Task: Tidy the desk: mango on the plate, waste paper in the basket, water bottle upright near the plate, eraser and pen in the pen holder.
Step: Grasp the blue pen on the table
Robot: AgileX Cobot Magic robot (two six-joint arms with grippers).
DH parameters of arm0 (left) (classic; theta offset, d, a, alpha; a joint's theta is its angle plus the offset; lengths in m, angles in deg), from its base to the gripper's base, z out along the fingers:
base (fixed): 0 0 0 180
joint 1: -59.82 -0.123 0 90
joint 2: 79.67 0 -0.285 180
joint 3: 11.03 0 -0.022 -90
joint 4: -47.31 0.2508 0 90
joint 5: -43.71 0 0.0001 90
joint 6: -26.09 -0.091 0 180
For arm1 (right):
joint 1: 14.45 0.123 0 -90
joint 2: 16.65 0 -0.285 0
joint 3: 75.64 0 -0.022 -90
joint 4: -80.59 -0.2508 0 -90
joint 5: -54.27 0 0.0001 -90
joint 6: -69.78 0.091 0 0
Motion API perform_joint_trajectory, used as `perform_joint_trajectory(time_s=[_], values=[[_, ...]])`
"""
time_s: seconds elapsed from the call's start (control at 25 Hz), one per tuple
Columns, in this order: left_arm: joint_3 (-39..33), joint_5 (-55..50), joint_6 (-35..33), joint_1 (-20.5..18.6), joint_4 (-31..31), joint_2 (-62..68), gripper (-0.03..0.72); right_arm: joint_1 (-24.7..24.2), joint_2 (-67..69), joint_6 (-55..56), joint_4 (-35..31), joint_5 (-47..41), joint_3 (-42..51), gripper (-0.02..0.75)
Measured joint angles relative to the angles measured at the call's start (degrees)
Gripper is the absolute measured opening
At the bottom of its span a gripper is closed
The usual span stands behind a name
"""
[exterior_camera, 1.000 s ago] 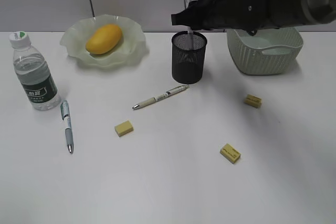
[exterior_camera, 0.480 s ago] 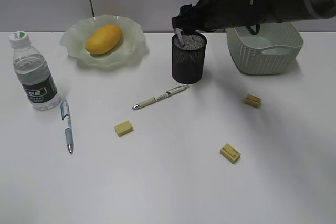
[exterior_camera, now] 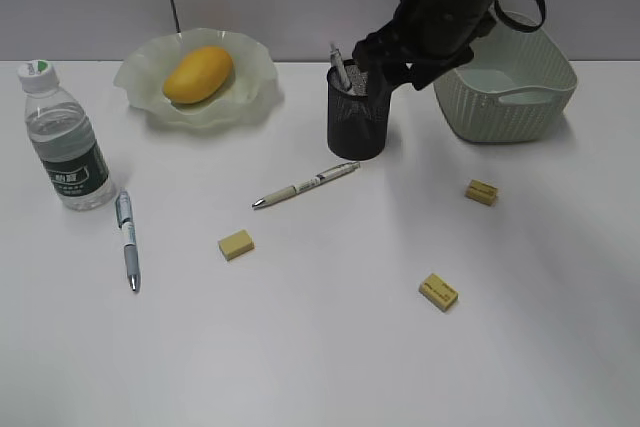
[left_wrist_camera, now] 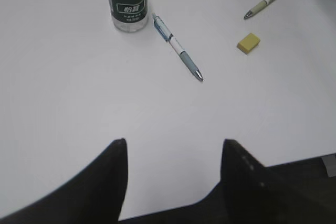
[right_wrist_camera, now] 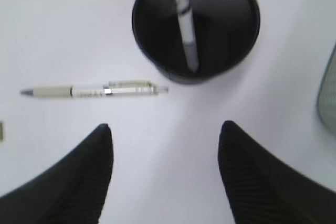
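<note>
Exterior view, left to right. The water bottle (exterior_camera: 66,142) stands upright at the counter's (exterior_camera: 330,347) left edge, with the plate (exterior_camera: 196,77) at its two o'clock and the mango (exterior_camera: 198,74) lying in the plate. A blue-grey pen (exterior_camera: 127,240) lies just beside the bottle at its five o'clock. A yellow eraser (exterior_camera: 236,244) sits near centre. A beige pen (exterior_camera: 305,185) lies on the counter at seven o'clock from the pen holder (exterior_camera: 359,112), which has one pen (exterior_camera: 342,70) standing in it. Two more erasers (exterior_camera: 481,192) lie right of centre. The basket (exterior_camera: 505,97) is at far right; no waste paper is visible on the counter.

Left end effector (left_wrist_camera: 173,145): jaws apart, empty, hanging over bare counter, the blue-grey pen at its twelve o'clock.

Right end effector (right_wrist_camera: 165,129): jaws apart, empty, above and just short of the holder.

Controlling relation: in the right wrist view the beige pen (right_wrist_camera: 94,91) lies at about eleven o'clock from the right end effector, its long axis running nine to three, across the line of approach. Judged nearer to the right arm; the jaws should close across the barrel.
</note>
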Motion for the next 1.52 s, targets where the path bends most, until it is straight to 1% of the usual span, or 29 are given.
perform_joint_trajectory(time_s=[0.08,0.16,0.32,0.52,0.68,0.84,1.24,1.4,1.52], values=[[0.0,0.0,0.0,0.0,0.0,0.0,0.428,0.0,-0.1,-0.2,1.4,-7.3,-1.6,0.488],[0.0,0.0,0.0,0.0,0.0,0.0,0.428,0.0,-0.3,-0.2,3.4,-12.5,-2.1,0.484],[0.0,0.0,0.0,0.0,0.0,0.0,0.428,0.0,-1.9,-0.3,6.4,-20.7,-2.3,0.478],[0.0,0.0,0.0,0.0,0.0,0.0,0.428,0.0,-8.1,-0.2,8.2,-21.9,-1.4,0.463],[0.0,0.0,0.0,0.0,0.0,0.0,0.428,0.0,-16.9,1.3,8.3,-21.9,2.6,0.457],[0.0,0.0,0.0,0.0,0.0,0.0,0.428,0.0,-28.5,2.6,7.5,-21.9,11.0,0.457],[0.0,0.0,0.0,0.0,0.0,0.0,0.428,0.0,-59.9,4.0,5.6,-21.2,38.8,0.457],[0.0,0.1,0.0,0.0,0.0,0.0,0.428,0.0,-72.7,4.4,5.6,-19.6,46.8,0.457],[0.0,0.4,0.0,0.0,-0.1,0.0,0.428,0.0,-79.6,4.5,5.6,-18.6,51.9,0.457]])
